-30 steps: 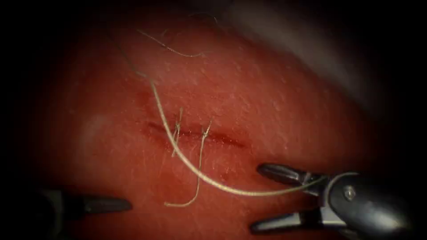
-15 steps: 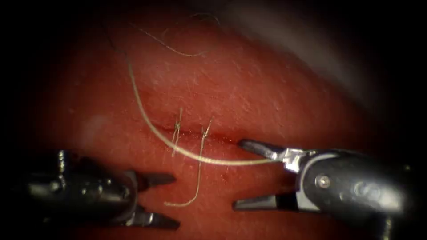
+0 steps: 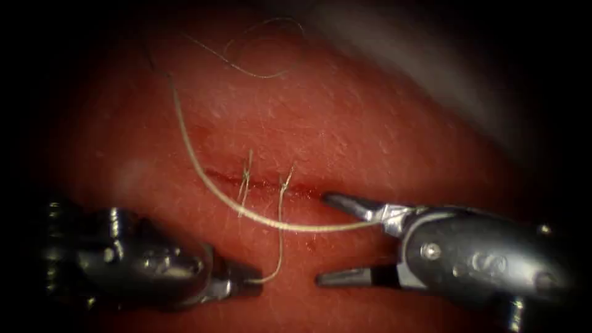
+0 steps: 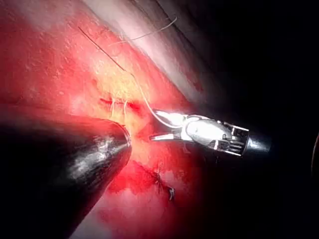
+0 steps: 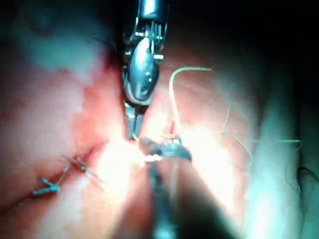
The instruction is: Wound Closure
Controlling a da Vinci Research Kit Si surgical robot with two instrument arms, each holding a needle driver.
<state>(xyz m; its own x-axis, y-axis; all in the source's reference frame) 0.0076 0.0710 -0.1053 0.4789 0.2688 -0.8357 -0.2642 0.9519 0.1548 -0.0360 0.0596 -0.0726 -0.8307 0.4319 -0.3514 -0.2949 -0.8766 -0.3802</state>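
Tissue, stitched cut: left tool grasping thread tail; right tool jaws spread, thread at hinge.

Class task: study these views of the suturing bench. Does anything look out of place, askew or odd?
Nothing stands out. The left tool is shut on the thin pale thread tail below the cut. The right tool is open, with the thicker pale thread running to its jaw hinge.
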